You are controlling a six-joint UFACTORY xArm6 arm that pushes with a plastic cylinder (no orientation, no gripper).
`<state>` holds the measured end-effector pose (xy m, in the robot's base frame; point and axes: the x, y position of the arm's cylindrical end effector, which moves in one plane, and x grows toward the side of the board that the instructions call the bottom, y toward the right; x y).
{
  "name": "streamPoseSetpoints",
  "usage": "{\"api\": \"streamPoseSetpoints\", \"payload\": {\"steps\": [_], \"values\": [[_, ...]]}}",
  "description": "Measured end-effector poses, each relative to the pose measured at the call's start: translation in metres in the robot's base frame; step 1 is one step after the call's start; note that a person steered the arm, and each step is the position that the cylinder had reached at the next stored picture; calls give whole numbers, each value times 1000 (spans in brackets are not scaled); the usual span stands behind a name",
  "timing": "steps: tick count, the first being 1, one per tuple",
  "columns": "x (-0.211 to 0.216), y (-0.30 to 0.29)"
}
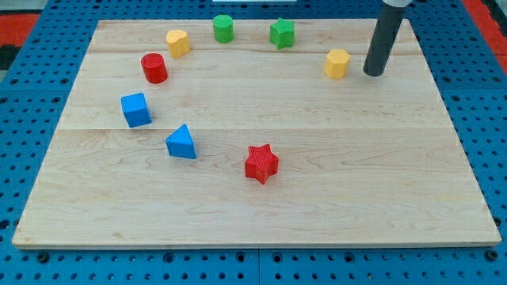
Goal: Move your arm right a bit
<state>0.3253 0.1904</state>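
Observation:
My tip [373, 73] is the lower end of a dark rod that comes down from the view's top right. It rests on the wooden board [253, 198] just to the right of a yellow hexagonal block [337, 63], with a small gap between them. A green star block [282, 32] lies further left near the top edge.
A green cylinder [223, 28] and a yellow block [177, 42] sit at the top left. A red cylinder [154, 68], a blue cube [136, 109] and a blue triangle [181, 142] curve down the left. A red star [261, 163] lies at centre bottom.

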Motion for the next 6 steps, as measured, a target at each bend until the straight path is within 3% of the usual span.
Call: {"api": "streamPoseSetpoints", "payload": {"steps": [6], "values": [[-1,12]]}}
